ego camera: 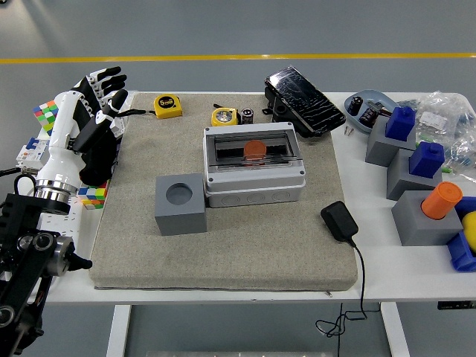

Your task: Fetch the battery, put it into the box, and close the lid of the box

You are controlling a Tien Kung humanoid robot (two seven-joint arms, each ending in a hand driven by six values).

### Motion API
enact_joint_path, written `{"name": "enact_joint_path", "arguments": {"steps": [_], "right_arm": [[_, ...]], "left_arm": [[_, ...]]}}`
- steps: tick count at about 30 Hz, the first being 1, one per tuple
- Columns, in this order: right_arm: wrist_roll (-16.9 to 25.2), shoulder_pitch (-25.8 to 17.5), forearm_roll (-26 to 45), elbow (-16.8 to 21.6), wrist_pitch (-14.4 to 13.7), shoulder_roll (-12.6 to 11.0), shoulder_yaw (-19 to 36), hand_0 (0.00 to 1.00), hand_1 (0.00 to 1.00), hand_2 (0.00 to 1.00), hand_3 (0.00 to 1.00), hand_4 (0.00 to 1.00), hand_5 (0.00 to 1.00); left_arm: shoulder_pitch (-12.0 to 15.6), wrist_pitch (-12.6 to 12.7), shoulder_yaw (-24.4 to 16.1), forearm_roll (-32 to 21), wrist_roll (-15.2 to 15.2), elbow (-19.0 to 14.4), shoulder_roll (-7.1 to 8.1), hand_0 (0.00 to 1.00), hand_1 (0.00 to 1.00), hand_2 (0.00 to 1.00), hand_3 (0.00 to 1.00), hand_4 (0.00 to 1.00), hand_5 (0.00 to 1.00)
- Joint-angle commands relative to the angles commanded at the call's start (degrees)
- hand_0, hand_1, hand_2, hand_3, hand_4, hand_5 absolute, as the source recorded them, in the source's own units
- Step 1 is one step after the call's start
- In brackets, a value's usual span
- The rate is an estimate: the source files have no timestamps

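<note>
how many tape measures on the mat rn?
2: one yellow tape measure at the mat's far left edge, a second tape measure just behind the box. More may hide in clutter.

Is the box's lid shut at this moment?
Shut: the clear lid lies flat on the grey box, with the orange battery visible beneath it.
</note>
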Motion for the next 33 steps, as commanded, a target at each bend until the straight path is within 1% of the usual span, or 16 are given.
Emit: {"name": "enact_joint_path", "arguments": {"steps": [6, 7, 18, 33], "right_arm": [[0.0, 0.0, -0.1, 0.0, 0.0, -0.1, -0.1, 0.642, 0.663, 0.672, 0.576, 0.971, 0.579], [0.0, 0.0, -0.1, 0.0, 0.0, -0.2, -0.1, 0.642, 0.663, 0.672, 0.576, 0.971, 0.580], [0.0, 0.2, -0.7, 0.0, 0.1, -0.4, -0.2, 0.642, 0.663, 0.672, 0.576, 0.971, 0.580], [0.0, 0.4, -0.8, 0.0, 0.2, -0.6, -0.5, 0.642, 0.663, 0.672, 0.576, 0.971, 0.581]], "left_arm": [[0.1, -0.2, -0.4, 0.4, 0.6, -0.2, -0.02, 0.655, 0.771, 0.755, 0.759, 0.998, 0.709], [0.1, -0.3, -0.6, 0.4, 0.8, -0.2, -0.01, 0.655, 0.770, 0.757, 0.762, 0.998, 0.669], [0.2, -1.0, -1.6, 0.9, 1.9, -0.1, 0.07, 0.655, 0.771, 0.758, 0.763, 0.998, 0.667], [0.1, -1.3, -1.3, 1.1, 2.3, 0.1, 0.23, 0.652, 0.771, 0.760, 0.762, 0.998, 0.668]]}}
